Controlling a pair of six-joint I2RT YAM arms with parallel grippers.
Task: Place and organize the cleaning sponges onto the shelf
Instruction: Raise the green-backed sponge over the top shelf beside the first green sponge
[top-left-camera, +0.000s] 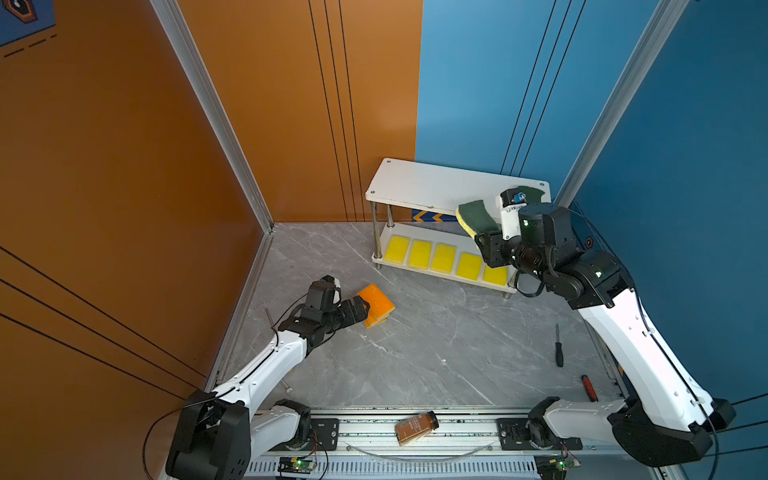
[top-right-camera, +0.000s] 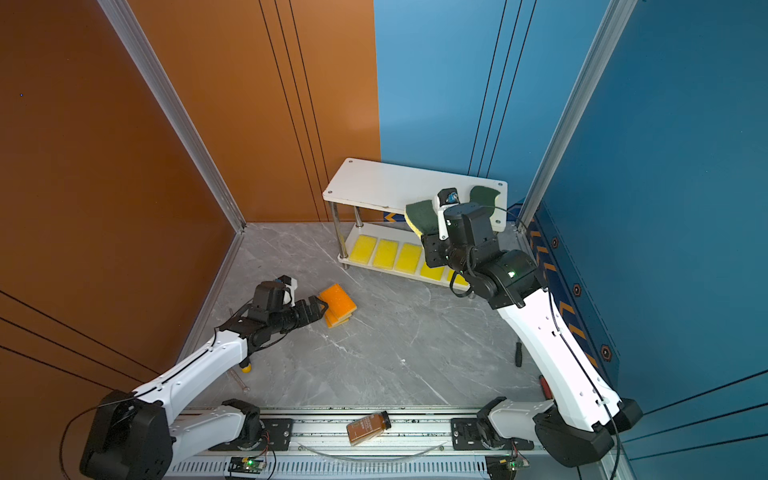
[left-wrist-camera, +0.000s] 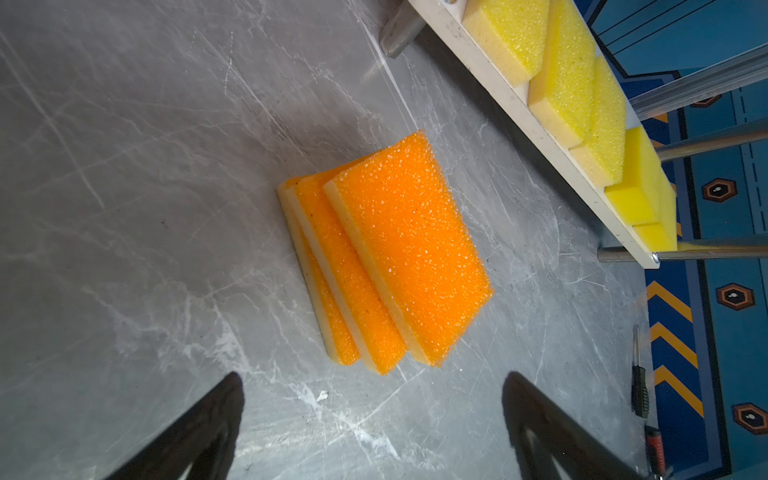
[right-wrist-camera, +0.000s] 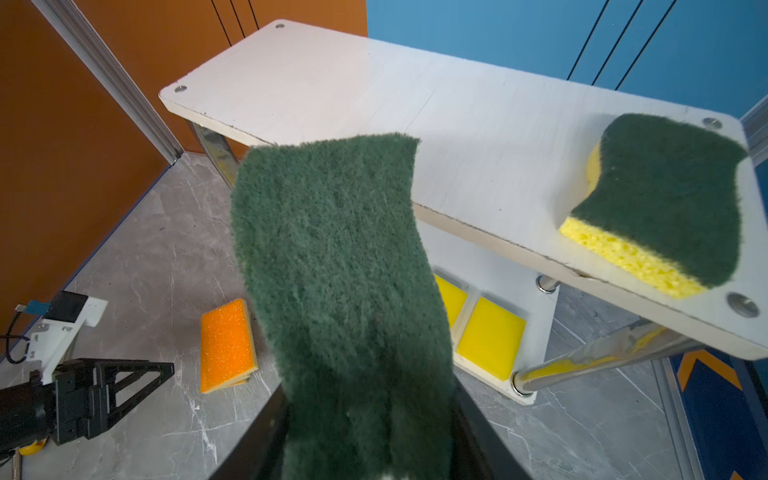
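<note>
The shelf (top-left-camera: 415, 183) (top-right-camera: 374, 183) (right-wrist-camera: 353, 83) stands at the back against the wall. Several all-yellow sponges (top-left-camera: 442, 257) (left-wrist-camera: 561, 62) lie in a row on its lower board. One green-topped sponge (top-left-camera: 530, 192) (right-wrist-camera: 665, 199) rests at the right end of the top board. My right gripper (top-left-camera: 484, 237) (right-wrist-camera: 370, 415) is shut on another green-topped sponge (top-left-camera: 476, 216) (top-right-camera: 420, 215) (right-wrist-camera: 332, 249), held above the shelf's front edge. Three orange-topped sponges (top-left-camera: 376, 301) (left-wrist-camera: 395, 249) (right-wrist-camera: 226, 345) lie overlapped on the floor. My left gripper (top-left-camera: 365, 309) (left-wrist-camera: 372, 386) is open just short of them.
A brown bottle (top-left-camera: 417, 427) lies on the front rail. A black screwdriver (top-left-camera: 559, 345) and a red-handled one (top-left-camera: 589, 387) lie on the floor at the right. A yellow-handled tool (top-right-camera: 246, 368) lies under the left arm. Walls close in behind and beside the shelf.
</note>
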